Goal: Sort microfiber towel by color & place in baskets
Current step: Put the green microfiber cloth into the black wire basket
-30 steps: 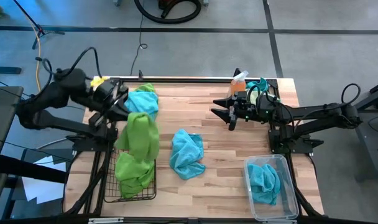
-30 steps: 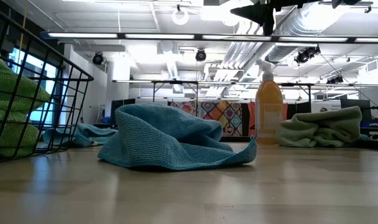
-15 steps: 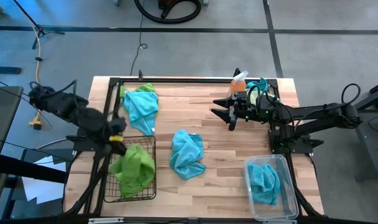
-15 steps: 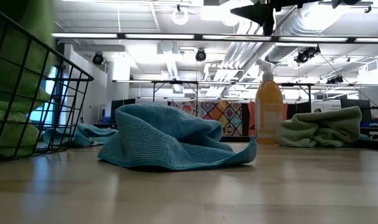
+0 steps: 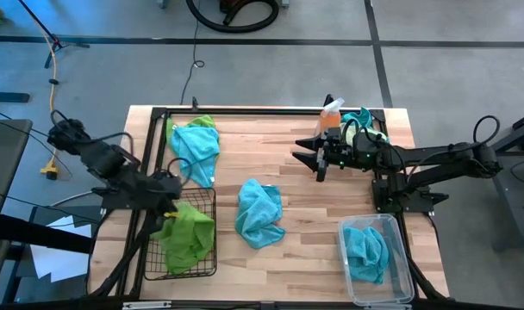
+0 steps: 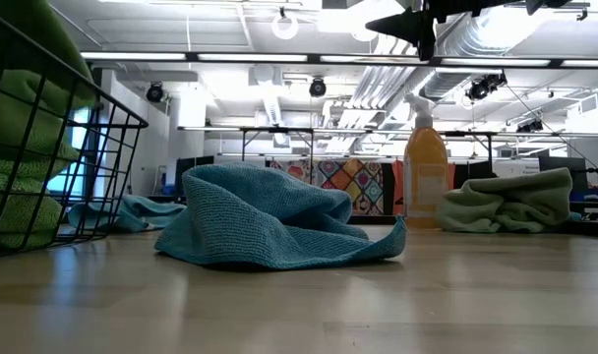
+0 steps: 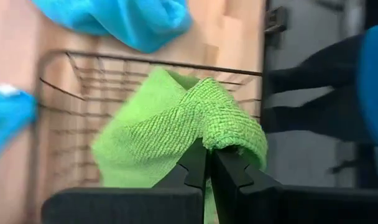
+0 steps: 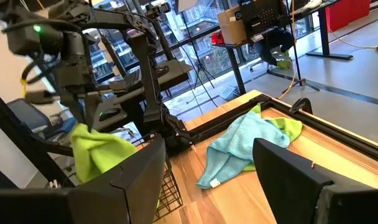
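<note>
The wooden table (image 5: 305,176) carries everything, with a black frame along its far edge. On its left near side sits the black wire basket (image 5: 207,258), and green towel covers only part of it. The clear plastic basket (image 5: 402,274) stands at the right near corner with one blue towel (image 5: 366,251) bunched inside. The left arm reaches in from the table's left side, and the left gripper (image 5: 169,194) sits over the far left corner of the wire basket; the left wrist view shows its fingers pinched together on a fold of a green towel (image 7: 195,121) that hangs down over the mesh. The right arm waits at the far right of the table, and the right gripper (image 5: 318,157) hovers there with its fingers spread wide and nothing between them. A loose blue towel (image 5: 259,212) lies crumpled in the middle of the table, well apart from both baskets. Another blue towel (image 5: 196,148) lies at the far left, lying partly over a green towel (image 5: 202,122) by the frame. At the far right, behind the right gripper, stand an orange spray bottle (image 5: 332,113) and two more crumpled towels (image 5: 358,118) just beside it.
</note>
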Motion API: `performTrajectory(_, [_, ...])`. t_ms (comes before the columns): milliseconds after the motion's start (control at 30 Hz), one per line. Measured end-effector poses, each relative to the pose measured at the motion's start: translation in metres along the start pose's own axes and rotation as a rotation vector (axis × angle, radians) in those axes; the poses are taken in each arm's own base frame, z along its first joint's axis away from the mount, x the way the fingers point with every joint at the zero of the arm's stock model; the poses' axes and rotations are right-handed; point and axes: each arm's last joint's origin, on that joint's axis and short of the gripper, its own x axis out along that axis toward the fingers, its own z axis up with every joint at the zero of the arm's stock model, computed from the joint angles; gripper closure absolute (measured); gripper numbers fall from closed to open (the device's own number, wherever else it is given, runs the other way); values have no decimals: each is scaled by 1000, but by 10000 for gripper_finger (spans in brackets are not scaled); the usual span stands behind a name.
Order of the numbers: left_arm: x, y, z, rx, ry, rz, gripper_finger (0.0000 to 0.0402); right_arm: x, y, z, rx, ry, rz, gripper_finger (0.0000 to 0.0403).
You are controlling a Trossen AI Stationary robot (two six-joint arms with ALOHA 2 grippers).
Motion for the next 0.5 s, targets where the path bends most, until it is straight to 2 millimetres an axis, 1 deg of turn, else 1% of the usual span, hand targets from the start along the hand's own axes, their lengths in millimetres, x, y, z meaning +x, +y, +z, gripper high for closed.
performTrajectory(100, [13,-2,6,63,14,61,401,0,0,0,-5,0,0,162])
performTrajectory(167, [24,-2,6,92,73,83,401,0,0,0,-5,-2,-7,162])
performTrajectory(333, [56,1,-7,102,257,88,401,0,0,0,-2,-4,-13,162])
performTrajectory(400, [72,1,-12,107,284,70,401,0,0,0,-2,-4,-14,162])
performTrajectory(500, [95,1,-20,101,267,50,401,0,0,0,-2,-4,-14,162])
